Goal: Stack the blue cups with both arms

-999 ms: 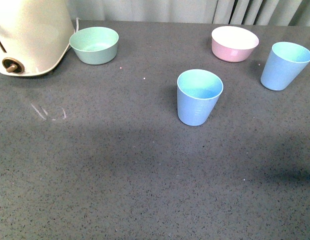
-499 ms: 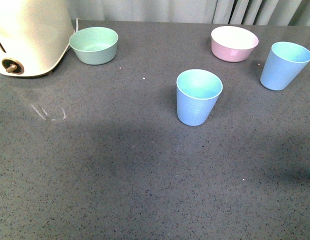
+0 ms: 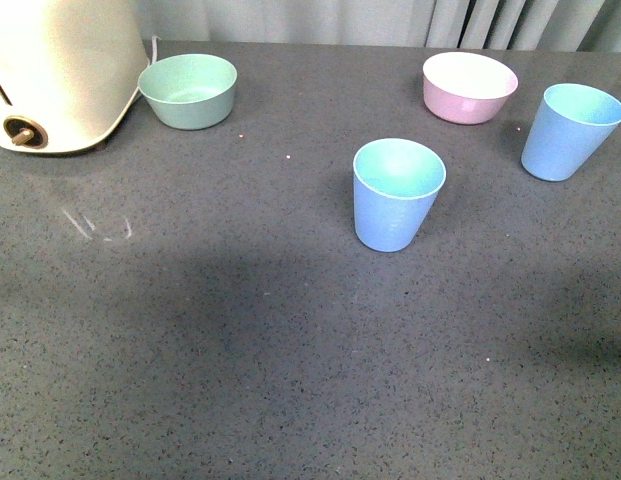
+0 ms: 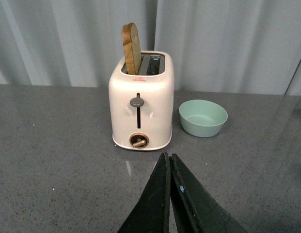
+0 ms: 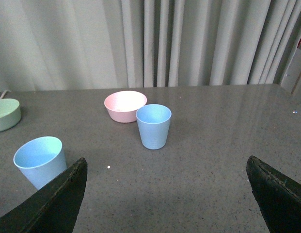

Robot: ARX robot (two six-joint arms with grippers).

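Left gripper (image 4: 168, 159): pressed together, empty, aimed at toaster (image 4: 142, 104).
Right gripper (image 5: 166, 165): spread wide, framing right blue cup (image 5: 153, 126) for grasping.

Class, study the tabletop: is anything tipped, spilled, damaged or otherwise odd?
Nothing is tipped or spilled: the near blue cup, far blue cup, green bowl and pink bowl stand upright. One oddity: a faint whitish smear on the table before the toaster.

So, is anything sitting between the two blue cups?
No. In the front view, the grey table between the middle blue cup and the right-hand blue cup is bare; the pink bowl sits further back.
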